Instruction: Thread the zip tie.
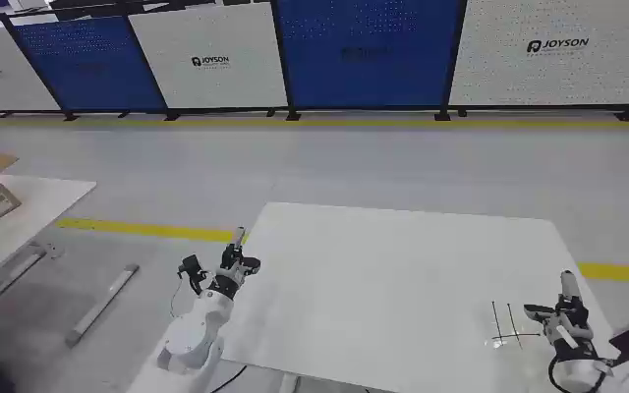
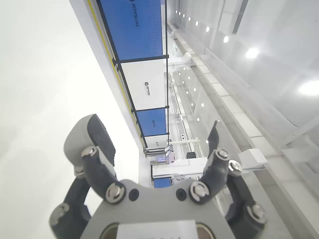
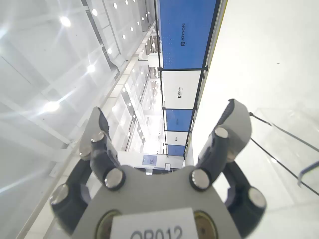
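Top view: the left gripper [image 1: 238,248] hangs at the near-left edge of the white surface [image 1: 393,265]. The right gripper [image 1: 555,303] is at the near-right corner. Just to its left, thin black zip ties [image 1: 510,319] lie flat: two run near to far and one crosses them.

Left wrist view: the left gripper [image 2: 154,130] is spread wide, with nothing between its fingers.

Right wrist view: the right gripper [image 3: 165,115] is equally wide and empty, with the zip ties [image 3: 279,161] on the surface just beside one finger.

The first pick-up looks not yet begun. The right gripper would probably need to tip down and pinch a single tie near one end. The strips lie thin and close together, so taking two at once is a risk.
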`<action>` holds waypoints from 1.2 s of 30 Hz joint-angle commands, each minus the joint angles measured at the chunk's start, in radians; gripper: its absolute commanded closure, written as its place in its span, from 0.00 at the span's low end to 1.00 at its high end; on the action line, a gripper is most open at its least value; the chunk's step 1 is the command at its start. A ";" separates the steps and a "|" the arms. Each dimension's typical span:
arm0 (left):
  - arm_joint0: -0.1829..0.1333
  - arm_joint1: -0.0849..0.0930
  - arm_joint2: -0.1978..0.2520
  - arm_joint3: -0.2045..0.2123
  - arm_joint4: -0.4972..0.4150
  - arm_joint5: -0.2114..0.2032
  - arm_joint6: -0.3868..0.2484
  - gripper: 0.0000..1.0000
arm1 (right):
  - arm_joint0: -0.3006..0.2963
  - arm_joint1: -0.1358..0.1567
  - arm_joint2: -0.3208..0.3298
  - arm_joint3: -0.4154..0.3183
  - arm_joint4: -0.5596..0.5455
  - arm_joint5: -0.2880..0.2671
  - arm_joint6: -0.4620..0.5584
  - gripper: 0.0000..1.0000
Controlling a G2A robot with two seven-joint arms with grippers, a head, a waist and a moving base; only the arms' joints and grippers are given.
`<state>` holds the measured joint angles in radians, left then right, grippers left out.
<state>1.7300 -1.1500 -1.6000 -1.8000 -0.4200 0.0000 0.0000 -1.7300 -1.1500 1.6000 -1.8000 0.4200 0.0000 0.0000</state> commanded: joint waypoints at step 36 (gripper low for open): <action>0.000 0.000 0.000 0.000 0.000 0.000 0.000 0.00 | 0.022 0.055 0.243 0.025 -0.017 0.130 0.630 0.00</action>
<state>1.7300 -1.1500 -1.6000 -1.8000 -0.4200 0.0000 0.0000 -1.7078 -1.0953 1.8429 -1.7753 0.4030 0.1302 0.6296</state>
